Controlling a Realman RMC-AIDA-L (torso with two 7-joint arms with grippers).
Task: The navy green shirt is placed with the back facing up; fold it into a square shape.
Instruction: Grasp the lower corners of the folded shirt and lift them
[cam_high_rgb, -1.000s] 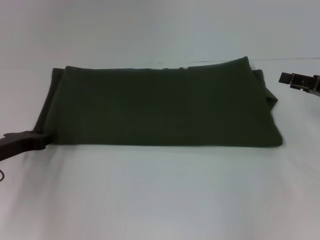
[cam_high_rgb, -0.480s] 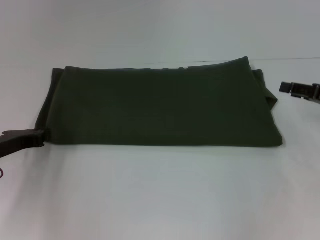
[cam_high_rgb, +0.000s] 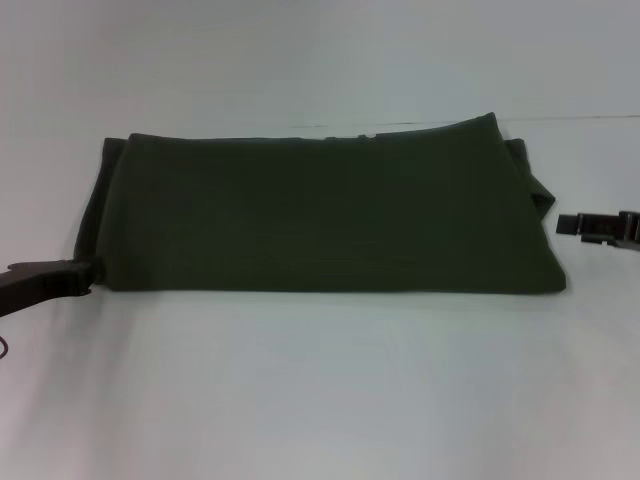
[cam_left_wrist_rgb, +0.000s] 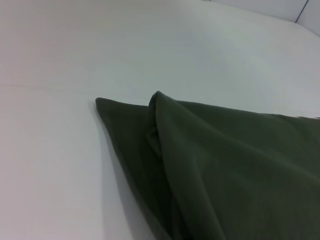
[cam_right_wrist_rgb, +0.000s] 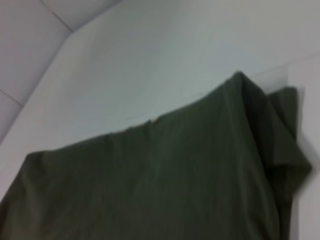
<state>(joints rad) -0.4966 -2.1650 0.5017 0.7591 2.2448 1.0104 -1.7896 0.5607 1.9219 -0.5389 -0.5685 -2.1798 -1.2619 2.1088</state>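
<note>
**Lying folded across the tabletop, a gripper at each end**

The shirt (cam_high_rgb: 325, 215) lies as a wide dark green band across the middle of the white tabletop (cam_high_rgb: 320, 400), plain side up. Its near edge runs straight and flat from corner to corner; the far edge is straight too, rising slightly toward the right. At the right end a lower layer juts out past the top layer in a loose flap; at the left end the wrist view shows two layers meeting in a soft point.

The left gripper (cam_high_rgb: 88, 270) sits low at the shirt's near left corner, touching the cloth; I cannot tell how its fingers stand or whether they hold the cloth. The right gripper (cam_high_rgb: 570, 226) hovers just beside the right end, apart from the cloth; its fingers I cannot make out either.

Bare tabletop stretches wide in front of the near edge and behind the far one.
</note>
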